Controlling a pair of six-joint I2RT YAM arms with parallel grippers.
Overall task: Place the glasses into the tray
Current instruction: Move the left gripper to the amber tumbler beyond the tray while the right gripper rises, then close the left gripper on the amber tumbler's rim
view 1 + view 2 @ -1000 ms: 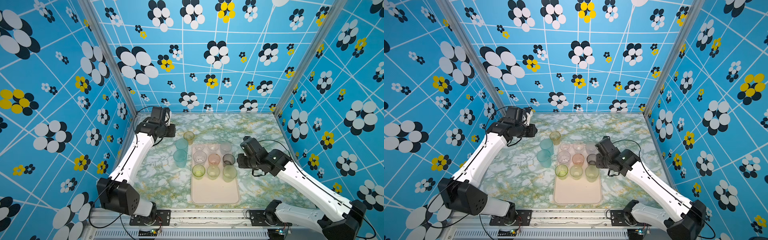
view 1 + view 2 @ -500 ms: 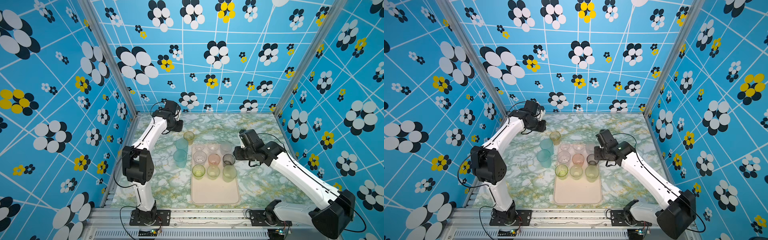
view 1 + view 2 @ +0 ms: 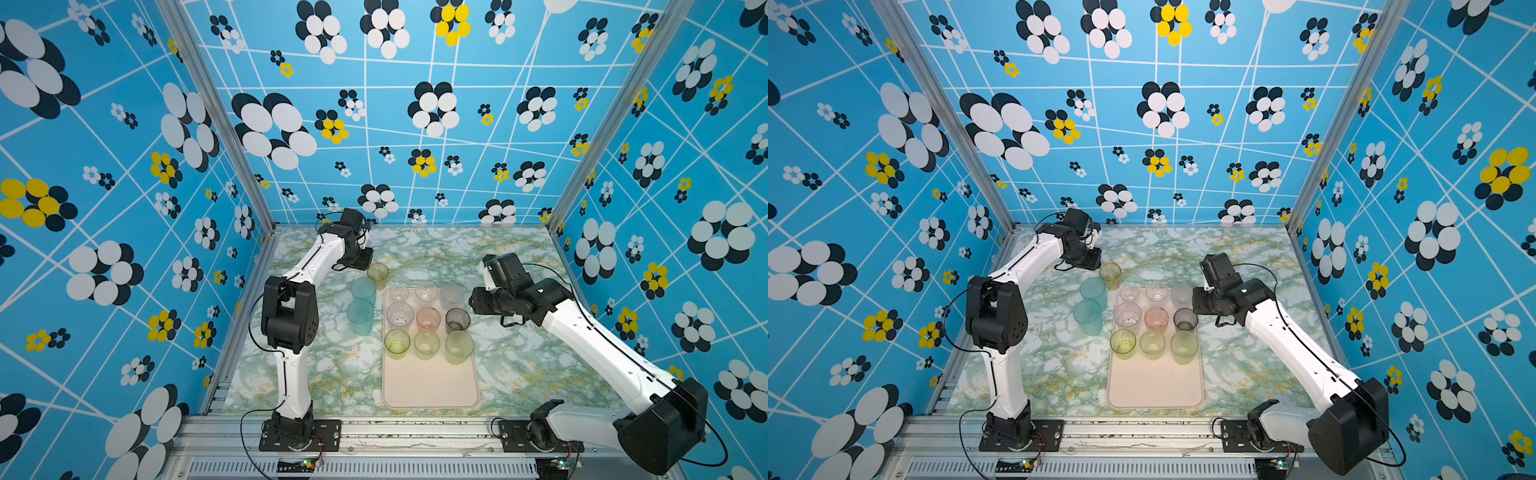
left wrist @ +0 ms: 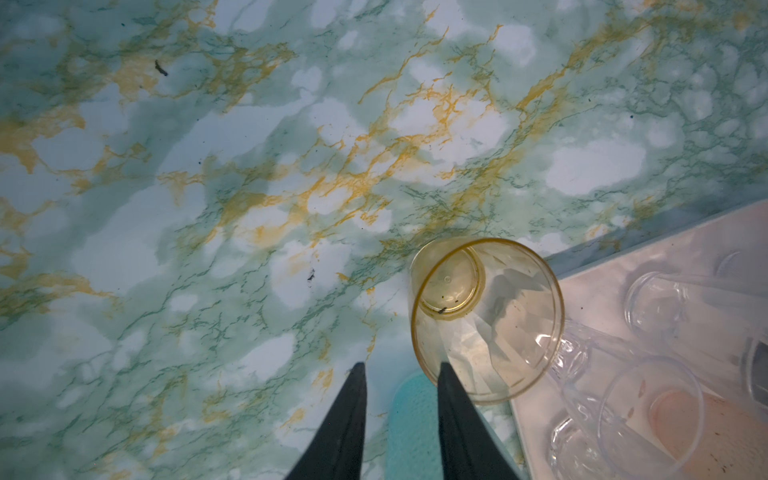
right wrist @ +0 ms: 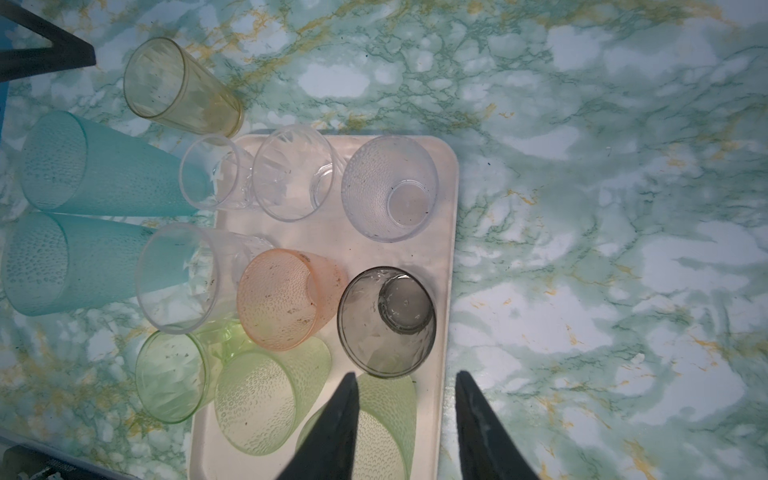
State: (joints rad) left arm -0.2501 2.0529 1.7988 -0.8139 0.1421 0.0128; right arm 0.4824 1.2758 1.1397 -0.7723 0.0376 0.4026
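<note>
Glasses, twelve by my count: nine stand upright on the tray (image 3: 430, 386) and three on the marble table (image 3: 519, 365) off the tray's left edge.

Nearest me on the tray is a row of three: a green glass (image 3: 397, 343), a pale yellow-green glass (image 3: 426, 344) and a taller pale green glass (image 3: 459, 347). Behind them is a second row of three: a tall clear glass (image 3: 400, 314), a pink glass (image 3: 428, 318) and a smoky grey glass (image 3: 457, 319).

My right gripper (image 5: 406, 376) hangs over the tray's right edge, close to the grey one. Its two fingers are parted, with nothing between them.

The near teal glass (image 3: 360, 316) stands on the table just left of the tray, level with that second row.

At the tray's far end is the last row of three: a small clear glass (image 3: 398, 293), a faceted clear glass (image 3: 426, 292) and a dimpled clear glass (image 3: 452, 294). The far teal glass (image 3: 363, 289) stands left of them, off the tray and close behind its twin.

One amber glass (image 3: 377, 272) stands on the table just past the tray's far left corner.

Farthest out, my left gripper (image 4: 401, 368) hovers beside the amber glass on the side away from the tray. Its two fingers are spread and hold nothing. One fingertip lies close to the amber rim, and I cannot tell whether it touches.
</note>
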